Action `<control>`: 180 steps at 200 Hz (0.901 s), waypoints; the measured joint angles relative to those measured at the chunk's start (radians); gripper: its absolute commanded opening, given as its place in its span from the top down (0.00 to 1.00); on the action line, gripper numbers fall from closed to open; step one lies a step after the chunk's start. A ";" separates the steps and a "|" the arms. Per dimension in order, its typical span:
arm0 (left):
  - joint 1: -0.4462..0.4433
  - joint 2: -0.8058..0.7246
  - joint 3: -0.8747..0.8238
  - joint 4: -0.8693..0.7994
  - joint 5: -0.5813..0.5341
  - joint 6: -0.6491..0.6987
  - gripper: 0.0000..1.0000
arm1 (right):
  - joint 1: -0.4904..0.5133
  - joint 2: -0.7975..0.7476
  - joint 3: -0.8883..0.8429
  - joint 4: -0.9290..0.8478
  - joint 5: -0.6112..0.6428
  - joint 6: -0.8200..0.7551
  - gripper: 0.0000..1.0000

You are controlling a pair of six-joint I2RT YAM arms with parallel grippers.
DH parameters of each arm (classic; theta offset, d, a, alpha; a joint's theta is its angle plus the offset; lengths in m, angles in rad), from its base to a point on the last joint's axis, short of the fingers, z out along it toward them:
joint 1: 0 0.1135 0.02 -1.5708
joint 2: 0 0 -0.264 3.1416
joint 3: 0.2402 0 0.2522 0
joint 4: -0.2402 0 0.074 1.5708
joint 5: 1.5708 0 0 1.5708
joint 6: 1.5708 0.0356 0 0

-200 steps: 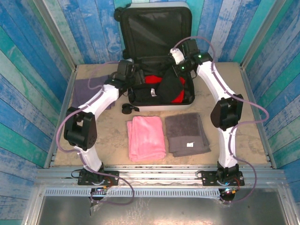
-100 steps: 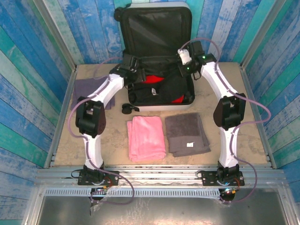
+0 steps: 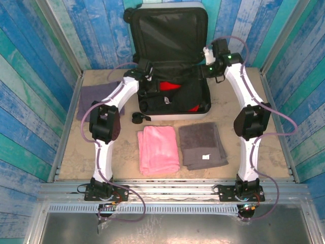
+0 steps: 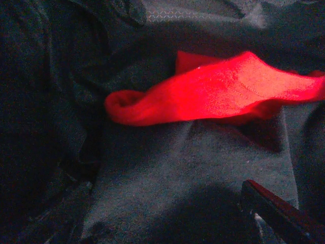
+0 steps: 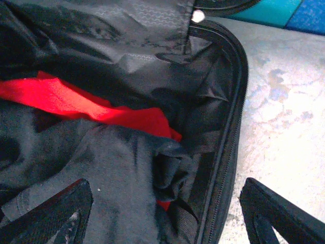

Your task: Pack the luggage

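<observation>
Both arms had shifted: the right gripper (image 5: 165, 195) drew back to the right rim of the luggage (image 3: 175, 115), open at the far end of the bench (image 3: 76, 152), jaws sprung apart and empty. The left gripper (image 3: 149, 86) reached deeper inside, jaws apart. Loosely heaped over the red garment (image 4: 228, 91), the black garment (image 3: 190, 94) might slump across the zip or snag the left jaws.

No legible text, labels or numbers
</observation>
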 measured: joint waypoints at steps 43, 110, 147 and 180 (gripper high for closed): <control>-0.007 0.008 0.026 -0.065 -0.016 0.026 0.24 | -0.006 0.052 0.120 -0.058 -0.056 0.066 0.19; -0.045 0.139 0.132 -0.199 -0.038 0.025 0.43 | 0.040 0.180 0.144 -0.113 -0.073 0.102 0.25; -0.047 0.153 0.132 -0.208 -0.043 0.005 0.77 | 0.043 0.216 0.144 -0.136 -0.074 0.098 0.42; -0.045 0.153 0.123 -0.198 -0.042 -0.008 1.00 | 0.043 0.222 0.146 -0.136 -0.097 0.079 0.78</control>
